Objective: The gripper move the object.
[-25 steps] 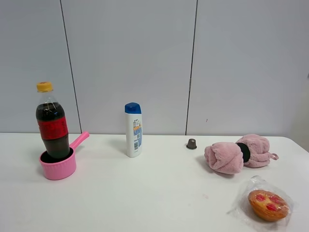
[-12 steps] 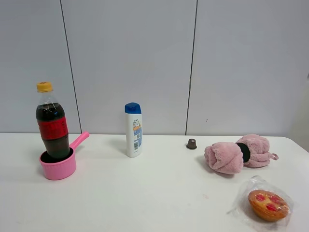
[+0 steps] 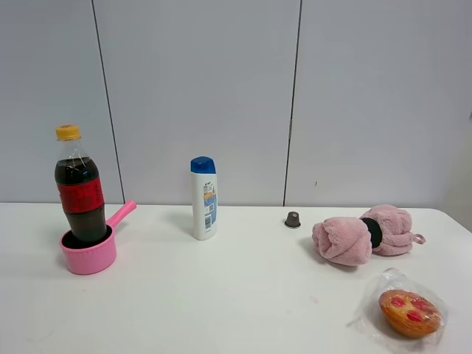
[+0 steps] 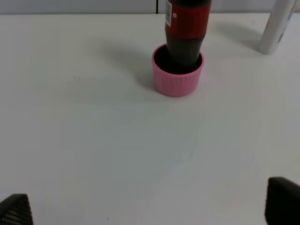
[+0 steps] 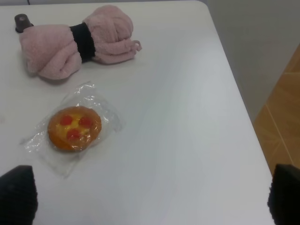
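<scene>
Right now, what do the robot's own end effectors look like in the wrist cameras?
Little shows. The left end effector appears only as two black fingertips at the picture's corners, one finely textured. The right end effector shows two dark, rounded fingertips. No cables, markings or brackets are in view, and the high camera shows no arm.

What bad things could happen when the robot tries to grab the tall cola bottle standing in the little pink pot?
The tall clear cola bottle with the yellow-orange cap stands upright inside the small pink plastic pot, so a sideways nudge might tip it over. Lifting it could also drag the light pot along. The left gripper, fingertips wide apart, is not yet near the bottle, and the white shampoo bottle with the blue cap beside it might get bumped.
</scene>
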Motion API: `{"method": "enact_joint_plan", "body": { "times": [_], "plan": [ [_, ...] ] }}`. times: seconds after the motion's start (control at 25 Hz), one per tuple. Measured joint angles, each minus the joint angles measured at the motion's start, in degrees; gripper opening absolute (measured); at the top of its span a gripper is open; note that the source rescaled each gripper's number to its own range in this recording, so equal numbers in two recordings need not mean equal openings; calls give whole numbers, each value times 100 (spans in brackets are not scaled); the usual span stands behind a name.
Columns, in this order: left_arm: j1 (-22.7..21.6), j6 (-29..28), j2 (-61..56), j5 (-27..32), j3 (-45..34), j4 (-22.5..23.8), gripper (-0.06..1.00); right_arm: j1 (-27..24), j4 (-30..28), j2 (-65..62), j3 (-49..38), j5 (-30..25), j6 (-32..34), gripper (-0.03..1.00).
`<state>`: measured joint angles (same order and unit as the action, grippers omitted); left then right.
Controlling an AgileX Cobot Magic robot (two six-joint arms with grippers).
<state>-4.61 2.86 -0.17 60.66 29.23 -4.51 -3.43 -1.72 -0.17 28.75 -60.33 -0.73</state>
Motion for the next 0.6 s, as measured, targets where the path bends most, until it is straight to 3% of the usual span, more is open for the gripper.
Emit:
{"method": "enact_joint_plan", "body": {
  "times": [0.6],
  "plan": [
    [0, 19, 0, 0, 0, 0, 100, 0, 0, 0, 0, 0, 0, 100]
  ]
}}
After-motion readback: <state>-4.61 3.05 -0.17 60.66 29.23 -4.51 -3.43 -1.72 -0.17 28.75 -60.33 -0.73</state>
